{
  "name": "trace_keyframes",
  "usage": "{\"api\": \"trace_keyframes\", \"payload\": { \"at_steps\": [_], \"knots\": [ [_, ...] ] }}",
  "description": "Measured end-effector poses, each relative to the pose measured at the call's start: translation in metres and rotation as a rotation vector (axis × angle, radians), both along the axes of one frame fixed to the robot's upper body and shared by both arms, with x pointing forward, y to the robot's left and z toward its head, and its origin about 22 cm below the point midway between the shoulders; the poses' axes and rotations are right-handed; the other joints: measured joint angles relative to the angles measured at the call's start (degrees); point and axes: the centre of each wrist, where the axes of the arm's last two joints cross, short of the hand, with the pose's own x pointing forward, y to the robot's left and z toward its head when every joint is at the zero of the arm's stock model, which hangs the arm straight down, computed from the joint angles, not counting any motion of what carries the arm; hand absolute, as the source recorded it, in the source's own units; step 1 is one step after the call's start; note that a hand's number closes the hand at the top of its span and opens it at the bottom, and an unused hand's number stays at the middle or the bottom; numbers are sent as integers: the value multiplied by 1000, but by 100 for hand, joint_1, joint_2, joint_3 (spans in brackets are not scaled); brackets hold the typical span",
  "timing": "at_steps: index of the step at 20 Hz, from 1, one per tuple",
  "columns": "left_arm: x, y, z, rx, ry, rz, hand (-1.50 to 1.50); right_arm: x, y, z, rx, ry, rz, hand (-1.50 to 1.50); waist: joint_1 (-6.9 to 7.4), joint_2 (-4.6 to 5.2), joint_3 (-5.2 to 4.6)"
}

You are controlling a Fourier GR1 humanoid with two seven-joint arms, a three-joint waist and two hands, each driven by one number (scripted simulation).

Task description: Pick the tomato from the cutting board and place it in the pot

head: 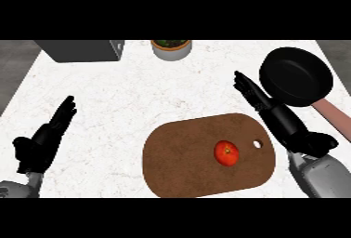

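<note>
Tomato (227,153) sits on the brown cutting board (205,155), right of the board's centre and just beside the hanging hole near its right edge. Not yet grasped.

Right hand (270,109) is released, fingers straight and pointing toward 11 o'clock, holding nothing. It lies along the board's right edge; the tomato lies at about 7 o'clock from its fingertips. This is the nearer hand. The tomato is nearly round, so no long axis governs the approach.

Left hand (44,137) is released likewise, resting at the lower left of the surface (123,97), well apart from the board.

Black pot (296,75), with its pinkish handle running toward 5 o'clock, stands at about 1 o'clock from the tomato, just beyond the right hand.

Judgement: the carry is short; the marble between board and pot is open. A planter (171,48) and a grey box (79,50) stand at the far edge, out of the path.
</note>
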Motion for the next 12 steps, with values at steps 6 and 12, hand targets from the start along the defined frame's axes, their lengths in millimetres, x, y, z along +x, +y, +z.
{"api": "trace_keyframes", "payload": {
  "at_steps": [6,12],
  "knots": [
    [17,-34,25,-116,-31,27,0,-1,32,-21,196,111,-106,-150,62,105,-146],
    [15,-50,25,-220,8,57,0,-11,2,-29,-122,-119,-428,-150,-161,37,-215]
  ]
}}
